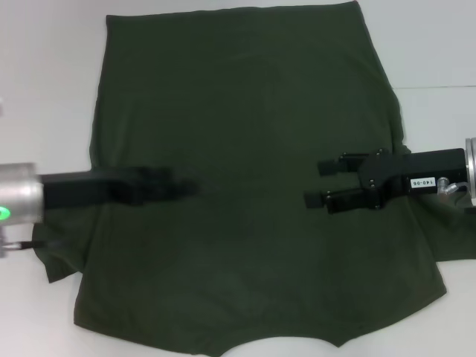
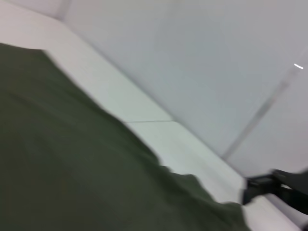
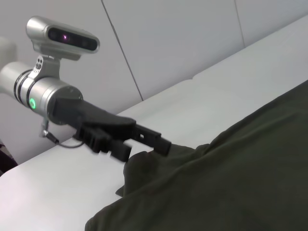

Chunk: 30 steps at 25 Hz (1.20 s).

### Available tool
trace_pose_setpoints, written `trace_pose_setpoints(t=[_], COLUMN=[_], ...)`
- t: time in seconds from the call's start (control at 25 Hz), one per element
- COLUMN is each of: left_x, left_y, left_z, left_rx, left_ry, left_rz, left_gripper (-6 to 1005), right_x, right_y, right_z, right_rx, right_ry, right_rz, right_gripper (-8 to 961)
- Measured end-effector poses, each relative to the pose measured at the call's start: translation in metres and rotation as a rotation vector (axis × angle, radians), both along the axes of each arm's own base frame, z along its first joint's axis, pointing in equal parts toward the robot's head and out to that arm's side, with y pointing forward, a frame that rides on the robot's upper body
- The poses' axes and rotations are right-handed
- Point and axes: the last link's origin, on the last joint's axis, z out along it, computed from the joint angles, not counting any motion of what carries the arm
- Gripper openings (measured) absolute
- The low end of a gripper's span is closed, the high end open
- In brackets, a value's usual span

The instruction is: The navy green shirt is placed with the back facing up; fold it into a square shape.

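Both grippers hung over the dark olive-green cotton T-shirt (image 1: 245,178), spread flat, plain side up, on the white table (image 1: 44,67). Right gripper (image 1: 321,183) showed jaws parted, empty; left gripper (image 1: 182,187) blurred, aperture indeterminate. Likely poised inboard for a fold. Right wrist view alone showed the left sleeve (image 3: 144,166) rumpled beneath the left gripper (image 3: 159,142).

Shirt (image 1: 245,186) flat on table (image 1: 44,74).

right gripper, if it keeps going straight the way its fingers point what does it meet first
Probably the left gripper, which faces the right gripper across the navy green shirt. Only cloth lies between them, though their heights are unclear.
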Motion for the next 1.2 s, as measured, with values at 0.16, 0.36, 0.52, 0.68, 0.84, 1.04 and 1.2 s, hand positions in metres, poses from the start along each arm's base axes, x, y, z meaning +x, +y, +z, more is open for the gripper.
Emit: trace_pose_setpoints(t=[0.16, 0.36, 0.52, 0.68, 0.84, 1.04, 1.2], left_x=[-0.026, -0.056, -0.072, -0.079, -0.085, -0.095, -0.101], left_y=[-0.003, -0.012, -0.016, -0.019, -0.022, -0.027, -0.031], left_z=[0.027, 0.042, 0.044, 0.046, 0.051, 0.062, 0.067], left_rx=[0.035, 0.05, 0.057, 0.068, 0.092, 0.111, 0.114], left_ry=[0.031, 0.081, 0.11, 0.111, 0.092, 0.11, 0.13], left_rz=[0.152, 0.315, 0.418, 0.454, 0.486, 0.541, 0.571], left_gripper=[949, 950, 950, 950, 949, 949, 949], right_x=[-0.005, -0.01, -0.013, -0.014, -0.015, -0.015, -0.016], right_y=[0.004, 0.007, 0.009, 0.011, 0.012, 0.013, 0.014], right_z=[0.0, 0.001, 0.001, 0.001, 0.002, 0.003, 0.004], right_rx=[-0.001, -0.002, 0.0, 0.003, 0.005, 0.009, 0.012], right_ry=[-0.003, -0.005, -0.007, -0.008, -0.01, -0.013, -0.016], right_rz=[0.009, 0.016, 0.023, 0.027, 0.028, 0.03, 0.032], right_gripper=[934, 935, 935, 935, 934, 934, 934])
